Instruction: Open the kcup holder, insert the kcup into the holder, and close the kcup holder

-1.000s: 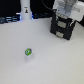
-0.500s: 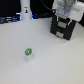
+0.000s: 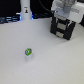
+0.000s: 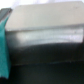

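Note:
The kcup (image 3: 28, 51), a tiny whitish cup with a green top, stands alone on the white table in the lower middle of the exterior view. The kcup holder (image 3: 63, 29), a black boxy machine, stands at the exterior view's upper right. My gripper (image 3: 64, 17) is right above the machine's top, touching or nearly touching it, far from the kcup. Its jaws are too small and blurred to read. The wrist view is blurred: a grey flat panel (image 4: 47, 25) fills it at close range, with dark below.
A white bottle-like post (image 3: 25, 8) stands at the back, on the exterior view's left. The white table (image 3: 50, 65) spreads around the kcup. A teal strip (image 4: 3, 47) shows at one edge of the wrist view.

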You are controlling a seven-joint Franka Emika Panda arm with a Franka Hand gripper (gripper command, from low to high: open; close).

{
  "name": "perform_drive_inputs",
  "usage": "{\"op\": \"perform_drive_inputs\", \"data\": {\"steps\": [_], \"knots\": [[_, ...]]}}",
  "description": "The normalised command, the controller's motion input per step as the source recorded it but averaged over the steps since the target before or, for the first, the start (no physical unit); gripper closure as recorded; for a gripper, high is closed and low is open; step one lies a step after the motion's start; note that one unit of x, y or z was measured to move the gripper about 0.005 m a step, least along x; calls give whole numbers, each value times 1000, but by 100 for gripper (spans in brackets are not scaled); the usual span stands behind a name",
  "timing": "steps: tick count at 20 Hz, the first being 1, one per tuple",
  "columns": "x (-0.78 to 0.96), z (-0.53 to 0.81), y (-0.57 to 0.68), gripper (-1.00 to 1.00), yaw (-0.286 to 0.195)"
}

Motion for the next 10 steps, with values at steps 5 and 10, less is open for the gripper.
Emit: {"op": "perform_drive_inputs", "data": {"steps": [5,10], "knots": [[946,69,-307,100,-70],[943,105,-304,100,-71]]}}
